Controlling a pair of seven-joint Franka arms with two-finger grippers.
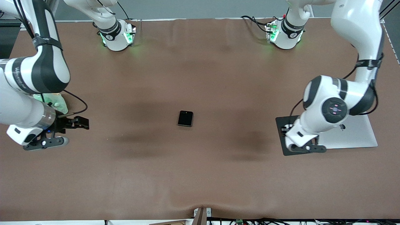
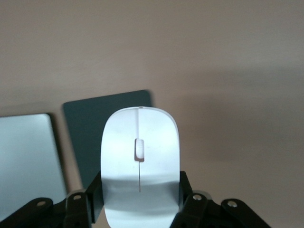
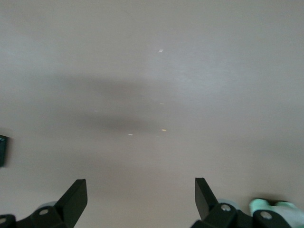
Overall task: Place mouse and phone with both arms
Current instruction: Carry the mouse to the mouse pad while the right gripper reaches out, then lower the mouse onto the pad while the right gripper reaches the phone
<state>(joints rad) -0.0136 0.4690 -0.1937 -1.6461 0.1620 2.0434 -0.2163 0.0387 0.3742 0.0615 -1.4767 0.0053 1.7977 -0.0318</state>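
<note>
The black phone (image 1: 185, 118) lies flat at the middle of the brown table, apart from both grippers. My left gripper (image 1: 286, 129) hangs over the dark grey pad (image 1: 286, 147) at the left arm's end. In the left wrist view it (image 2: 140, 202) is shut on the white mouse (image 2: 140, 152), one finger on each long side, with the pad (image 2: 90, 133) below. The mouse is hidden by the hand in the front view. My right gripper (image 1: 82, 122) is open and empty over bare table at the right arm's end; its fingers (image 3: 76, 197) stand wide apart.
A silver slab (image 1: 353, 134) lies beside the dark pad, partly under the left arm, and shows in the left wrist view (image 2: 26, 161). A pale green object (image 1: 57, 104) sits under the right arm and shows in the right wrist view (image 3: 266, 206).
</note>
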